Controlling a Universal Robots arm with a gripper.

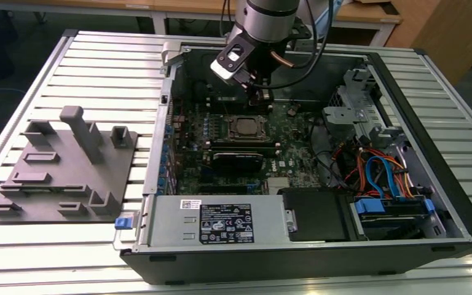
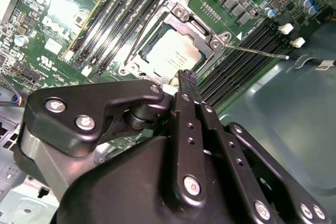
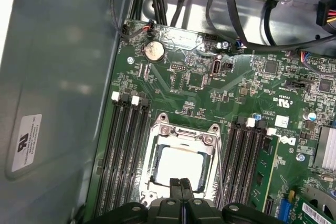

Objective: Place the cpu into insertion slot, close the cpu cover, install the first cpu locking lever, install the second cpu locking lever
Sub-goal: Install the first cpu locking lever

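Fig.: My gripper (image 3: 181, 183), fingers pressed together w/ nothing between them, hangs just above one edge of the cpu (image 3: 181, 163). The cpu lies flat in the insertion slot (image 3: 153, 167) on the green mobo (image 3: 199, 77), w/ the cpu cover (image 3: 184, 133) down around it. A thin lever (image 2: 257, 52) juts out from one socket corner.

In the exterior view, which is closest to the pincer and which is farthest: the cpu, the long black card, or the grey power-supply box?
1. The cpu, right beside the pincer.
2. The long black card, just past the cpu.
3. The grey power-supply box, farthest away and nearest the camera.
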